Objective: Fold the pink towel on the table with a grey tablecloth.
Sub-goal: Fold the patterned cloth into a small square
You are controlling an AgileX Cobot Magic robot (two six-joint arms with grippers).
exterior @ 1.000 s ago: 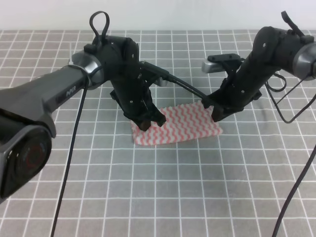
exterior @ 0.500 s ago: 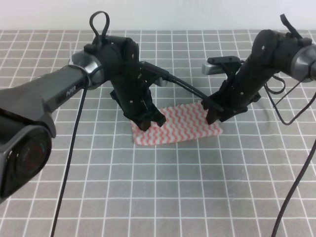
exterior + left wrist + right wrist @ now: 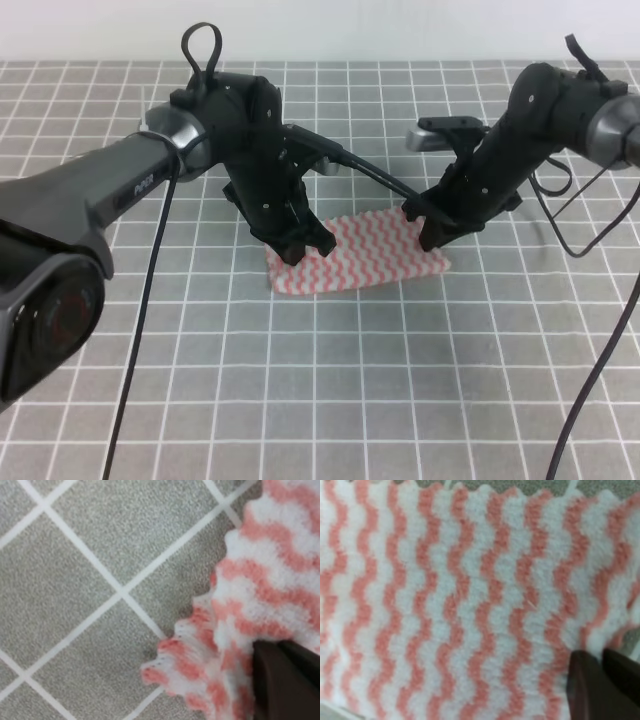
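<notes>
The pink towel (image 3: 360,255) lies as a flat wavy-striped rectangle in the middle of the table with a grey tablecloth (image 3: 400,380). My left gripper (image 3: 303,248) is down at the towel's back left corner. The left wrist view shows its dark tips (image 3: 277,647) shut on the ruffled, double-layered corner of the towel (image 3: 260,580), with grey cloth (image 3: 75,580) beside it. My right gripper (image 3: 428,235) is at the back right corner. Seen from the right wrist, its tips (image 3: 601,655) are pressed together on the towel (image 3: 445,605) near its edge.
A black cable (image 3: 140,330) hangs from the left arm down to the front edge. Another cable (image 3: 600,380) loops off the right arm on the right side. A thin cable (image 3: 370,175) runs above the towel's back edge. A white wall (image 3: 320,30) bounds the far side.
The right gripper has shifted slightly left along the towel's right end. The left gripper and the towel have stayed where they were.
</notes>
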